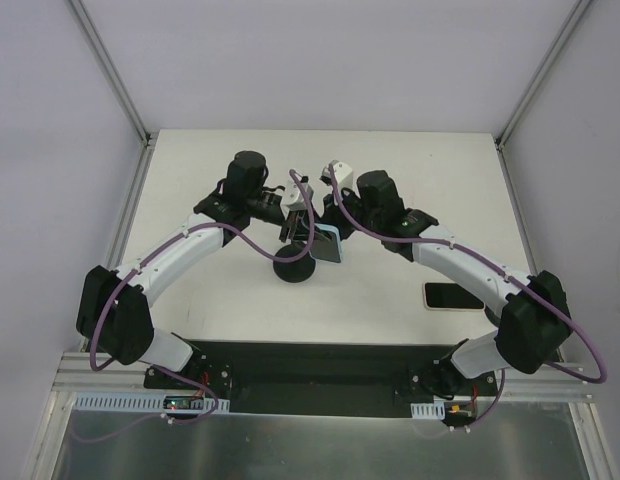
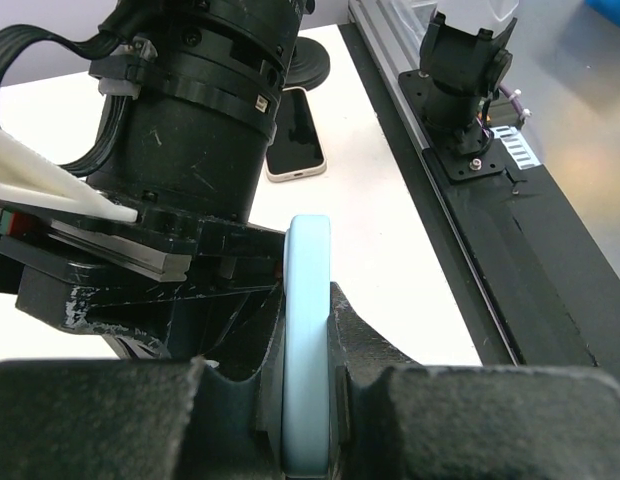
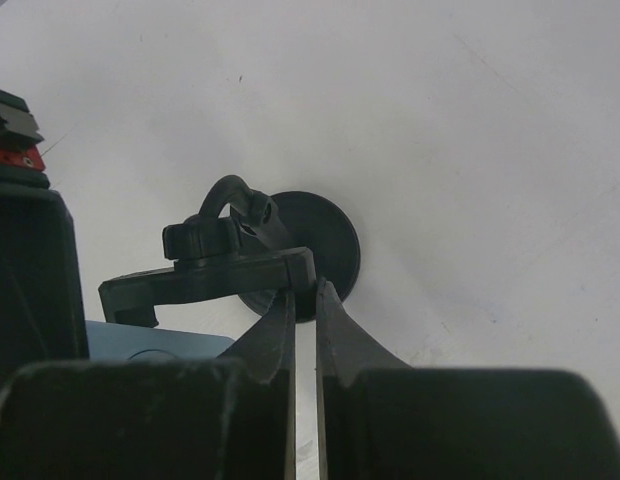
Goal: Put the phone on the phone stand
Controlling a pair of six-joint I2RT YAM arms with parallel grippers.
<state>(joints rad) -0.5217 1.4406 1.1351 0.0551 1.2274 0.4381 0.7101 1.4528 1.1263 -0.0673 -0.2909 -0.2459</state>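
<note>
A light blue phone is held on edge above the table in my left gripper. The left wrist view shows its rim pinched between both fingers of the left gripper. The black phone stand has a round base and a clamp cradle. My right gripper is nearly shut, and in its wrist view the tips pinch the cradle's right end. The blue phone sits just below the cradle, apart from it.
A second phone with a dark screen and white case lies flat at the right near the front edge; it also shows in the left wrist view. The right arm's wrist crowds close to the left gripper.
</note>
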